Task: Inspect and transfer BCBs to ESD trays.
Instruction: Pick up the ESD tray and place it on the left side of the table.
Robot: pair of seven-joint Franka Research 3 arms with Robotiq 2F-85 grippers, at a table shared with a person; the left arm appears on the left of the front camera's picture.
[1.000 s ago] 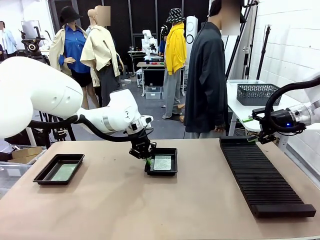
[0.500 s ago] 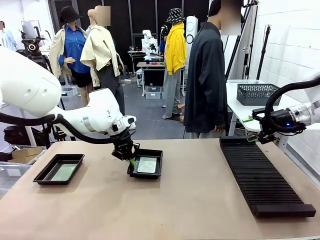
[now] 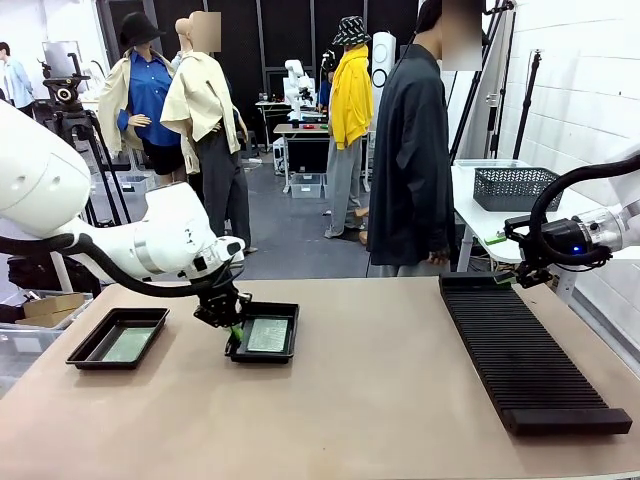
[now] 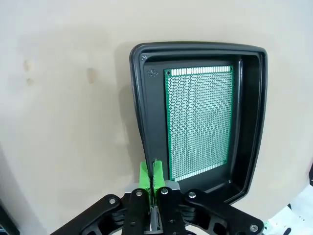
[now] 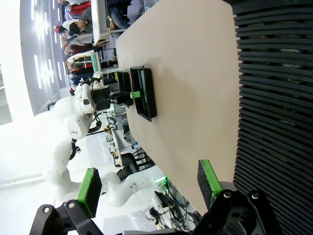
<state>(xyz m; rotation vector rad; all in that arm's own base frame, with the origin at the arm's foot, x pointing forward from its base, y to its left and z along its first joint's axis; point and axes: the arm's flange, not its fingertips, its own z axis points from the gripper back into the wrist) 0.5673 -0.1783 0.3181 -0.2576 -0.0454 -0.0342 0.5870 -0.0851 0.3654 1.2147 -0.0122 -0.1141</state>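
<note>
With its jaws clamped on the near rim of the ESD tray (image 4: 146, 122), the left gripper (image 4: 149, 183) can slide it across the tabletop (image 3: 350, 420), the BCB (image 4: 199, 122) lying flat just beyond the jaws; the right gripper (image 5: 146, 183) stands apart, holding nothing.

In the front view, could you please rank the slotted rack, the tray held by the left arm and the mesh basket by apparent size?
1. Slotted rack
2. Mesh basket, though it sits farther back
3. Held tray, looking similar, so unsure

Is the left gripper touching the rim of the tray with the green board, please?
Touching: in the left wrist view the left gripper pinches the tray's rim.
</note>
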